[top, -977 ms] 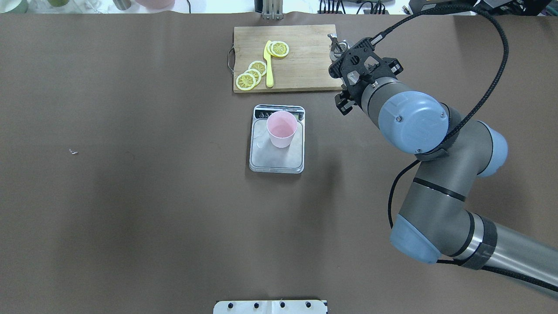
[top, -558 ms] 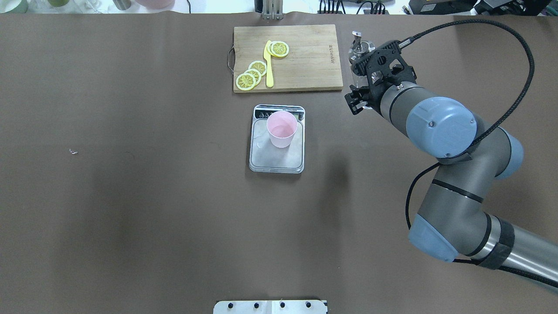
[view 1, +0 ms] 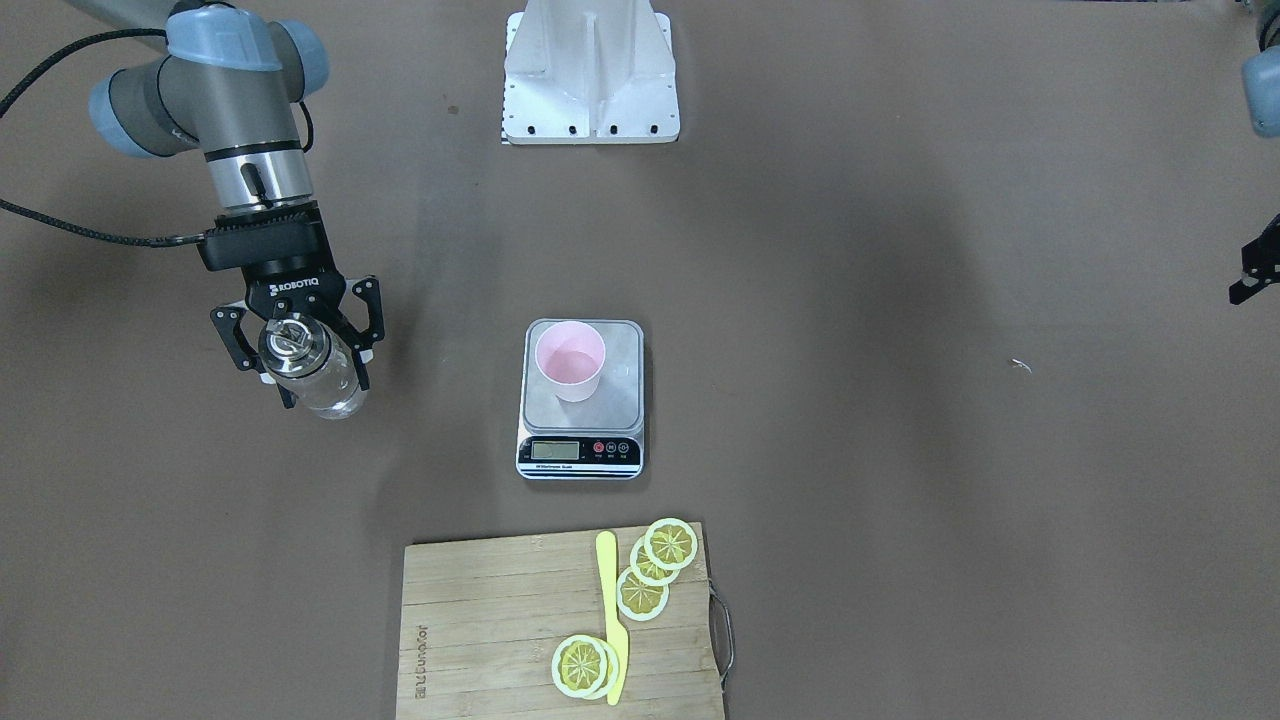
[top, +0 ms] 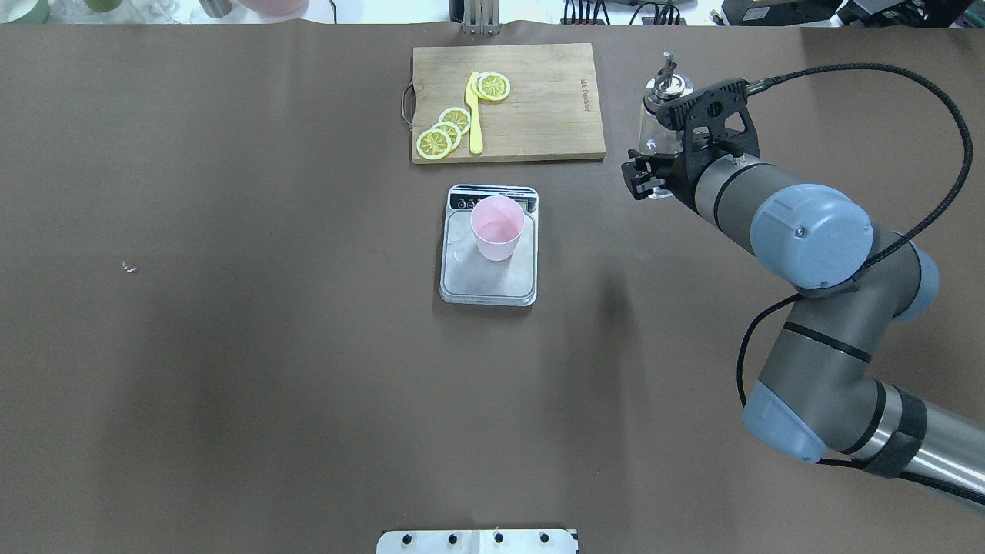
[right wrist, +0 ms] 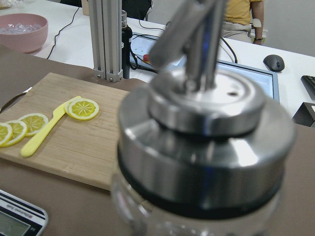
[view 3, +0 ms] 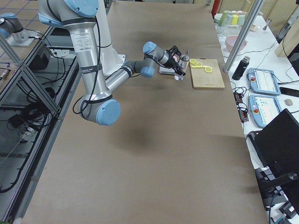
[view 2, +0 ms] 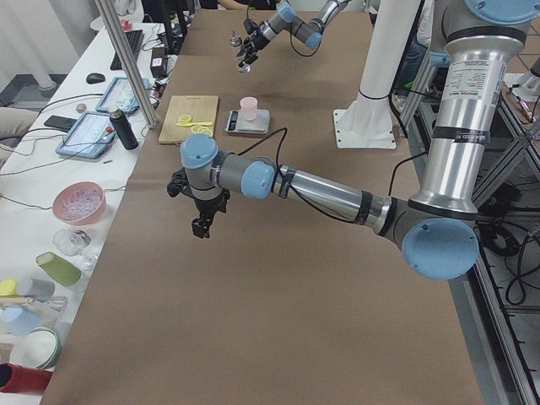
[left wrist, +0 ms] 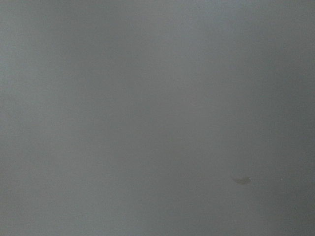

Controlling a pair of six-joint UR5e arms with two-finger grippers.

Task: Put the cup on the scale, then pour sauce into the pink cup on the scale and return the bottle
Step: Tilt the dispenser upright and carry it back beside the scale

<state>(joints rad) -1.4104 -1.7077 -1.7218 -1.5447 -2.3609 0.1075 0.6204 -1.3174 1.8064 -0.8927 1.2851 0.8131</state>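
Bright, even light fell from above onto the table (top: pixel 231 346), leaving soft, broad shadow bands across it. The scale (view 1: pixel 620 392) showed a pale sheen on its plate. In the right wrist view the bottle (right wrist: pixel 202 147) loomed close and blurred, its cap glinting; the board (right wrist: pixel 78 142) behind was sharper. The left wrist view was featureless grey blur.

The front view's right edge cuts off the left gripper (view 1: pixel 1255 272); open or closed cannot be told. The left wrist view is only grey blur. Overhead, the wrist (top: pixel 719 165) hides much of the bottle (top: pixel 652 135). Digits on the scale (view 1: pixel 620 400) are too small to read. The right wrist view blurs the bottle's cap (right wrist: pixel 206 128) and crops its body.
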